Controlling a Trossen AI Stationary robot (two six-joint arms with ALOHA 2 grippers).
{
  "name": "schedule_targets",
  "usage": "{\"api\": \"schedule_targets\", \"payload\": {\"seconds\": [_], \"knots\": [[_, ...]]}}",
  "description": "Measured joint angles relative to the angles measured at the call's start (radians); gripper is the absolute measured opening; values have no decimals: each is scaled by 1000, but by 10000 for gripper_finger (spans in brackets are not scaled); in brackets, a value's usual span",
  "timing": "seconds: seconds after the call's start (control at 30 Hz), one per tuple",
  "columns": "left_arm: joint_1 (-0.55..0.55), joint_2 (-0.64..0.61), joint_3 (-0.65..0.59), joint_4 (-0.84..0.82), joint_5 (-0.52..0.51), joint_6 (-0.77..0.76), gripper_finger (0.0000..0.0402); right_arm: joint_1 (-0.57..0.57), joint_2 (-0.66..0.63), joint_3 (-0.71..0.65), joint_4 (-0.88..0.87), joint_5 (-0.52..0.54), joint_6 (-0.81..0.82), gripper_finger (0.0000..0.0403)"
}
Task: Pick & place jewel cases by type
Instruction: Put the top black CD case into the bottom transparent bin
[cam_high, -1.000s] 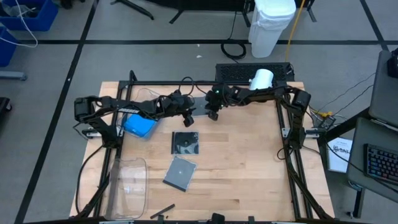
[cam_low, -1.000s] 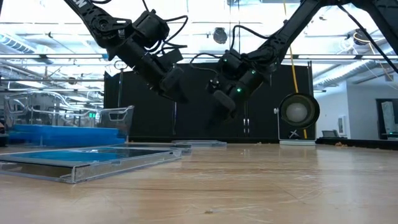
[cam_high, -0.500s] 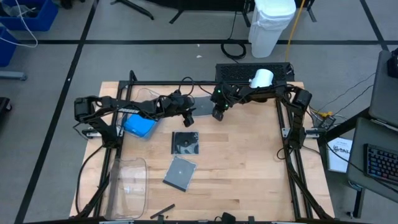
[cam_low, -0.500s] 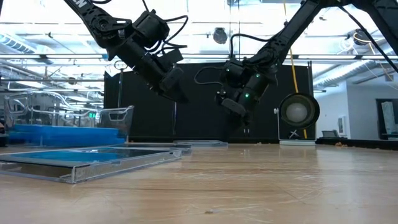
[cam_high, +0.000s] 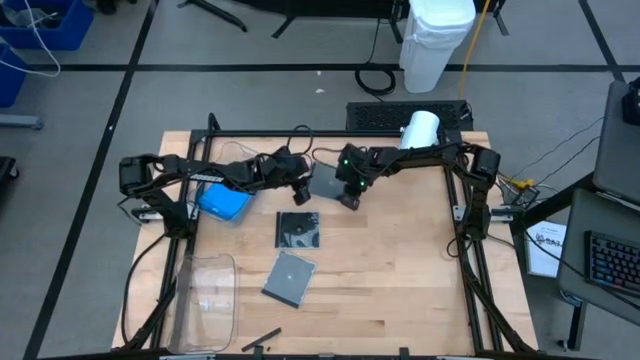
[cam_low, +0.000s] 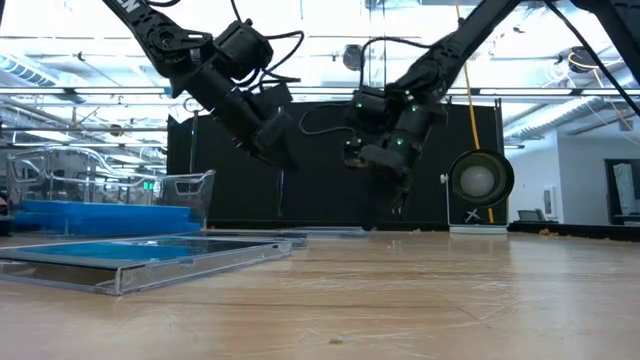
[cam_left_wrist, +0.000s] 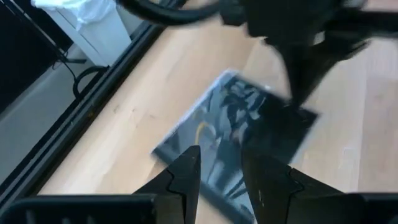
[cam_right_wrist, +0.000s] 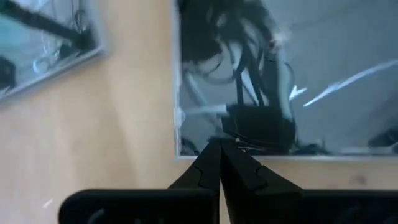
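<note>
Jewel case, the grey reflective square plastic one (cam_high: 326, 181), lies flat; right gripper (cam_high: 351, 200) pokes its edge with fingers pinched shut, empty, probably nudging it.

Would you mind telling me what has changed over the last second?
The right gripper swung down and toward the front of the table, closing its jaws at the edge of the grey case near the back, with nothing seen held. The left gripper, the blue cases and the two cases in the middle stayed put.
</note>
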Motion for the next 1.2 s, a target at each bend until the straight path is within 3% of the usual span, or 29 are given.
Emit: {"api": "schedule_targets", "payload": {"seconds": [0.37,0.5,0.63,0.8,1.0,1.2], "knots": [[0,0,0,-104,10,1,122,180,1,-1,-269,-5,73,0],[-1,0,0,-104,131,57,122,258,-7,-2,-309,-3,96,0],[-25,0,0,-86,270,184,122,321,-67,-3,-279,8,92,0],[-82,2,0,-37,239,351,122,397,-197,-13,-221,29,65,0],[-139,105,2,71,236,364,122,484,-340,-48,-155,220,98,0],[-189,270,78,71,292,353,122,498,-417,-186,-108,245,202,0]]}}
